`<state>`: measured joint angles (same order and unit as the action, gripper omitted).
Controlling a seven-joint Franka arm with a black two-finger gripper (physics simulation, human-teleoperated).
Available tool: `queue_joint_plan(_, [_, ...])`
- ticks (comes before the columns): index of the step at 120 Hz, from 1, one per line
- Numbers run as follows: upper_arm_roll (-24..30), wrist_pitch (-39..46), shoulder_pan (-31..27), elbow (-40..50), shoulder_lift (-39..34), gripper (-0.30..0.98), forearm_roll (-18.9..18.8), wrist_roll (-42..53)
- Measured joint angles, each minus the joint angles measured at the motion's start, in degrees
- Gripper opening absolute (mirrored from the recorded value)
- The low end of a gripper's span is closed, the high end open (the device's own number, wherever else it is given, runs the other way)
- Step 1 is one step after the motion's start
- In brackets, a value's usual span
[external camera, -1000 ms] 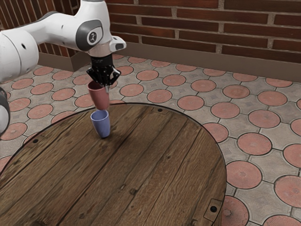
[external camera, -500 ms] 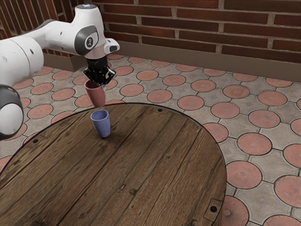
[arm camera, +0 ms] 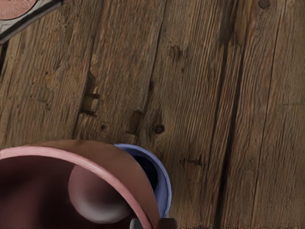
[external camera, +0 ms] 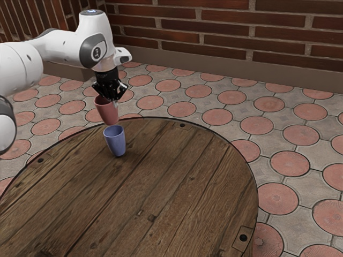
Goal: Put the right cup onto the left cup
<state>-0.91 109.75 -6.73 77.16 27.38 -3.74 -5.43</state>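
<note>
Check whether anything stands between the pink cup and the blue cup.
Nothing visible does: the pink cup, its wall pinched in the gripper, hangs above the blue cup with no other object between them.

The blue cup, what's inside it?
Inside the blue cup I see a dark hollow. The pink cup, held above, hides the rest in the wrist view, so I can't see the bottom.

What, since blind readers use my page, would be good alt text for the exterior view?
A robot's black gripper holds a tilted pink cup above a blue cup standing on a round wooden table, with a tiled floor and brick wall beyond.
</note>
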Motion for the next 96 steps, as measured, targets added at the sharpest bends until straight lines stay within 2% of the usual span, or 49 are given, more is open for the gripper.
queue_joint_plan(25, [0.0,2.9,0.0,3.9,-1.2,-0.1,0.8,0.5])
queue_joint_plan(96, [0.0,5.7,0.0,6.4,-0.7,-0.1,1.0,1.1])
